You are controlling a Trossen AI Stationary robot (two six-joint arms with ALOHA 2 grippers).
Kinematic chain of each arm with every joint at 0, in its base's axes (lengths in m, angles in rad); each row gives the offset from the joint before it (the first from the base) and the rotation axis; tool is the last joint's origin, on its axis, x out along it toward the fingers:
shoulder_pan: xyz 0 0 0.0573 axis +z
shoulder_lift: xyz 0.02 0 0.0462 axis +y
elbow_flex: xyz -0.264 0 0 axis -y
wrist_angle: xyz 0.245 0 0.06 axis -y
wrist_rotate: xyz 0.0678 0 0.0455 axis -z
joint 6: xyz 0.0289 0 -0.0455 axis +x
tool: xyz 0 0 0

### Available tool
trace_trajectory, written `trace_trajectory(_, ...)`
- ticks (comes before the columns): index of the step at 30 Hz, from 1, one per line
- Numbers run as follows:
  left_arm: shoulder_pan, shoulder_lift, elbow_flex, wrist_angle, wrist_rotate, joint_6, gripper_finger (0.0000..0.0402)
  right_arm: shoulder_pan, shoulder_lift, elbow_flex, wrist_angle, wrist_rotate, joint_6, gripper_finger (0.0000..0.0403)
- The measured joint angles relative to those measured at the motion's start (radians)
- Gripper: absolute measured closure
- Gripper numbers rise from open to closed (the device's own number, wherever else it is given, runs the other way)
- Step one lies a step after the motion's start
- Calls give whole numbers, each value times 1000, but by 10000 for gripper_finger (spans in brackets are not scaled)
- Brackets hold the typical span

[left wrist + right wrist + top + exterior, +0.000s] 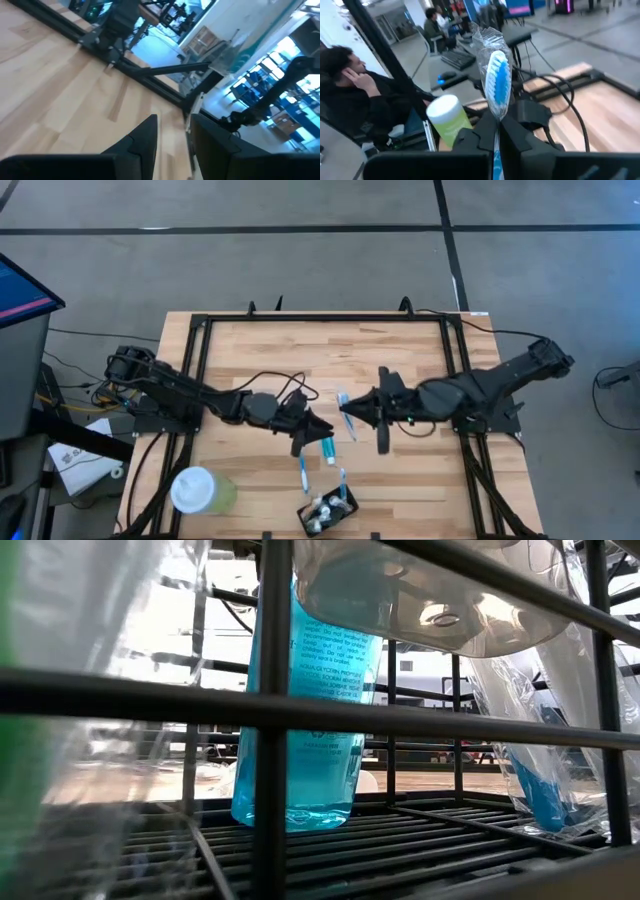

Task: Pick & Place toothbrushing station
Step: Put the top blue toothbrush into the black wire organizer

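Both arms meet mid-table (400, 355). The right gripper (497, 131) has its fingers clamped on a wrapped blue-and-white toothbrush (497, 82), bristle head poking up out of the grip. The left gripper (172, 135) sits right at its 9 o'clock, fingers partly apart with what looks like a thin white stick between them, can't tell if it's really gripped. The black holder (327, 514) is down at 6 o'clock by the table edge, a teal tube (327, 448) and another brush (303, 473) lying just above it. Green cup (203, 491) is at 8 o'clock.
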Motion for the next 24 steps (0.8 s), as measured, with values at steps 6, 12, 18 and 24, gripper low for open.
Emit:
trace_trajectory(6,-48,0,0,14,2,40,289,123,2,0,50,147,-88,402)
trace_trajectory(12,-108,-7,0,17,77,396,306,224,7,-69,142,261,-95,402)
trace_trajectory(18,-139,-8,0,15,82,411,340,317,8,-259,532,266,-221,402)
trace_trajectory(24,-147,-8,0,14,81,408,396,378,8,-427,853,257,-395,402)
